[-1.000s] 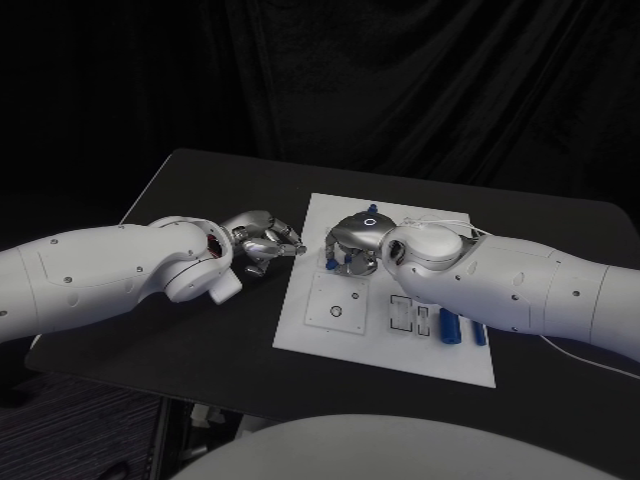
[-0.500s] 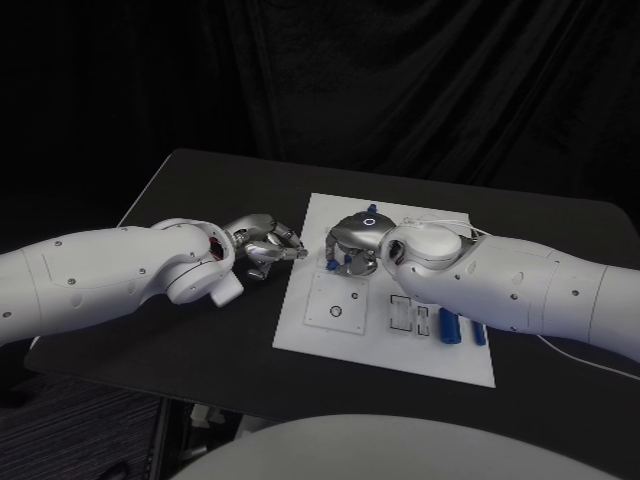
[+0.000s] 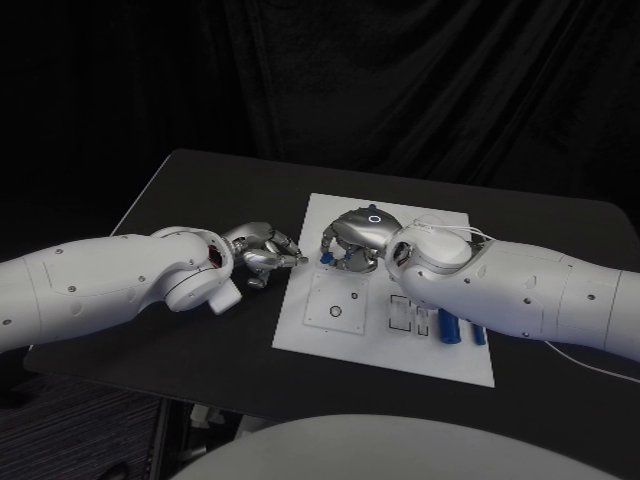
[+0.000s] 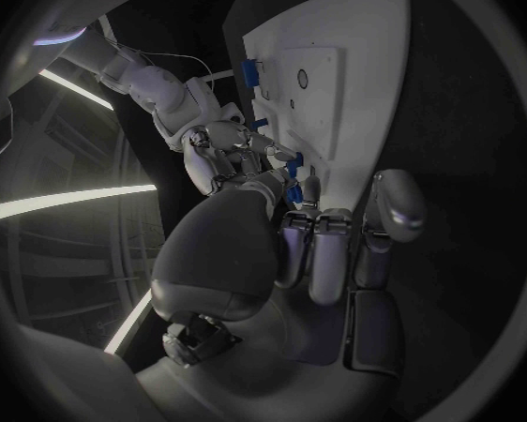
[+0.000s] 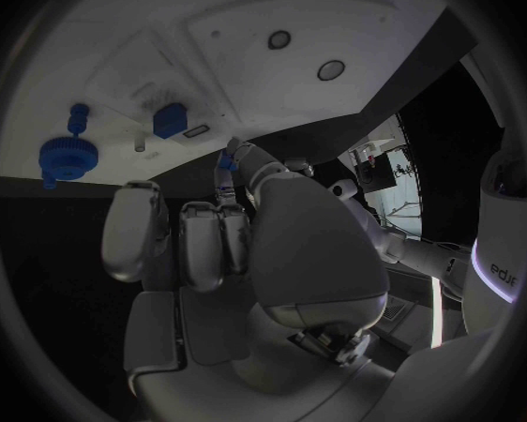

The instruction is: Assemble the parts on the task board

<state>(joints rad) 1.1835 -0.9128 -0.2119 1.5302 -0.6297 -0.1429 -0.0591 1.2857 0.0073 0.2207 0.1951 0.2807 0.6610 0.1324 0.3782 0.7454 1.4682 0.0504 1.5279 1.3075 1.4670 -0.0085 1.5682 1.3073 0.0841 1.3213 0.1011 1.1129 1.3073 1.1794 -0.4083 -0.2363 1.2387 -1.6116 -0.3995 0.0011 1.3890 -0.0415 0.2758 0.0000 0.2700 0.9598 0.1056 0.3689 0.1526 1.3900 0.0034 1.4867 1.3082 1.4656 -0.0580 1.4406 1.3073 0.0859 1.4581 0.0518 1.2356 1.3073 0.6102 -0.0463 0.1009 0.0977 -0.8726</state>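
Observation:
The white task board (image 3: pixel 385 340) lies mid-table. My right hand (image 3: pixel 352 240) hovers over its far left corner. My left hand (image 3: pixel 263 256) is just off the board's left edge, fingertips towards the right hand. A small blue part (image 4: pixel 293 192) sits at my right thumb tip, pinched against a finger (image 4: pixel 294 244). My left fingertips stop just short of it. A blue gear-like part (image 5: pixel 65 155) and a blue block (image 5: pixel 170 120) stand in the board. Two blue bars (image 3: pixel 462 329) lie near its right edge.
Round holes (image 5: pixel 330 69) and a raised square plate (image 3: pixel 339 301) mark the board's left half, with slotted sockets (image 3: pixel 407 315) beside the bars. A thin white cable (image 3: pixel 443 222) runs over the board's far edge. Bare black table (image 3: pixel 205 340) lies left of the board.
My left hand has shifted slightly nearer to me and closer to the right hand. The right hand has edged a little farther up the board.

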